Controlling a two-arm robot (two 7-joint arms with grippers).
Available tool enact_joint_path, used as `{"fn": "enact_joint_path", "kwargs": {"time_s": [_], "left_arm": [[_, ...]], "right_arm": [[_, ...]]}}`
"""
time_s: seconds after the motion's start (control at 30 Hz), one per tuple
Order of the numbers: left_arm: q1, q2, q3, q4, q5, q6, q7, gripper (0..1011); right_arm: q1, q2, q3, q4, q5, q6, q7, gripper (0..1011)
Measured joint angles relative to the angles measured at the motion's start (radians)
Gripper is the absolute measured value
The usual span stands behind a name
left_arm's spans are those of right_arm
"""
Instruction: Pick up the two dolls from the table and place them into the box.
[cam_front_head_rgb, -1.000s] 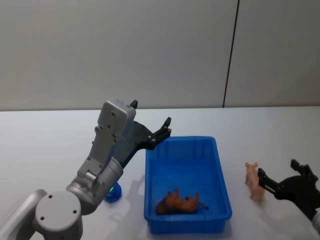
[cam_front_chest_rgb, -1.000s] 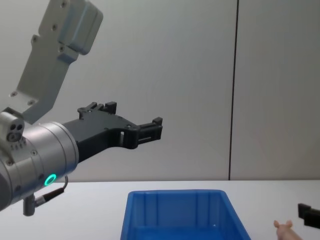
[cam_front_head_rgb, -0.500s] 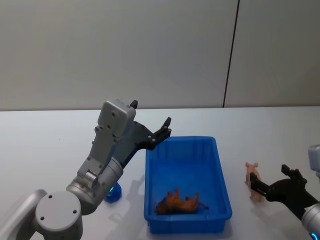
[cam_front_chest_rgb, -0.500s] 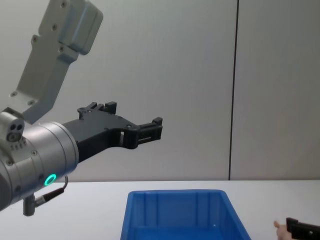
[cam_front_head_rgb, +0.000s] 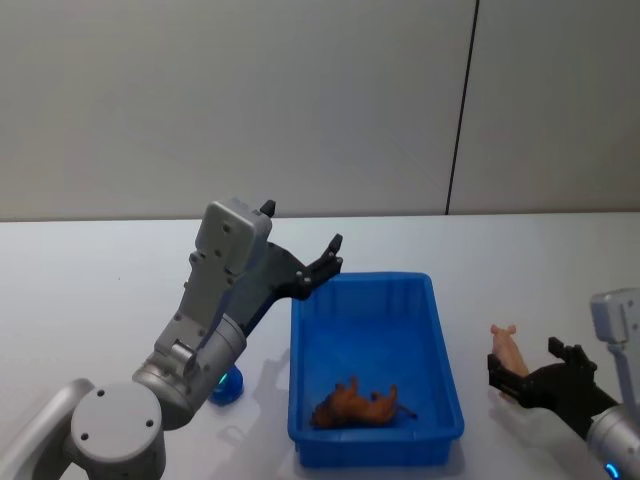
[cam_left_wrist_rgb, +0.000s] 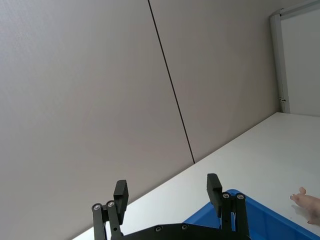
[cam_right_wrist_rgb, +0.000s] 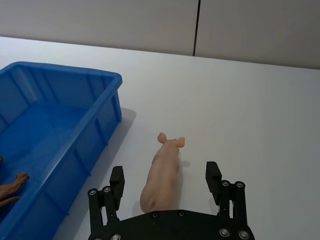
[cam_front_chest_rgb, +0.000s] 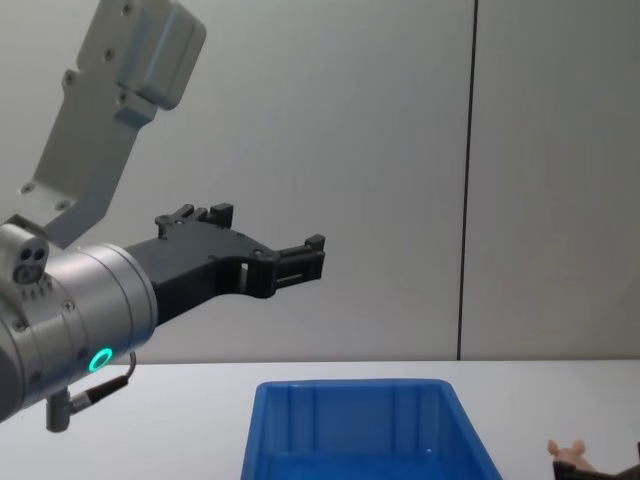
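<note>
Found the pink doll (cam_right_wrist_rgb: 162, 172) on the table (cam_right_wrist_rgb: 260, 100) just right of the box (cam_right_wrist_rgb: 65, 70), clear of its wall. Body roughly parallel to the box's long side, snout end pointing away from the wrist.

Logged the right gripper (cam_right_wrist_rgb: 165, 179) low on the box's right. Fingers spread wide, straddling the doll's rear half, bare table visible on both sides. No contact yet.

Logged the left gripper (cam_front_head_rgb: 300, 228) raised near the box's far left corner, fingers apart, holding nothing.

Spotted the blue doll (cam_front_head_rgb: 228, 385) on the table just left of the box, partly hidden behind the left arm. Noted an orange-brown toy animal (cam_front_head_rgb: 360, 405) lying inside the box near its front wall.

Handling, by judgement:
- Rated the pink doll light and smooth, probably moulded plastic or rubber with slight give.
- Expected the rounded flanks to slip or pivot under a pinch near either end.
- Best taken across the mid-body, one finger per flank, closing gently.
- Expected no fragile parts beyond the ears and legs.

Views compared:
- Right wrist view gave the finger-to-doll gaps and the alignment, hard to read from the head view because of overlap there.
- Head view gave the blue doll and the whole layout around the box.
- Chest view gave the left gripper's height above the box rim, plus the pink doll's ears poking up at the box's right.
</note>
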Motion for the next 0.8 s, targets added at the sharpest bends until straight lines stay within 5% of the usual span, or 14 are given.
{"fn": "enact_joint_path", "kwargs": {"time_s": [0.8], "left_arm": [[0.000, 0.000, 0.000, 0.000, 0.000, 0.000, 0.000, 1003]], "right_arm": [[0.082, -0.051, -0.024, 0.134, -0.047, 0.020, 0.034, 1001]]}}
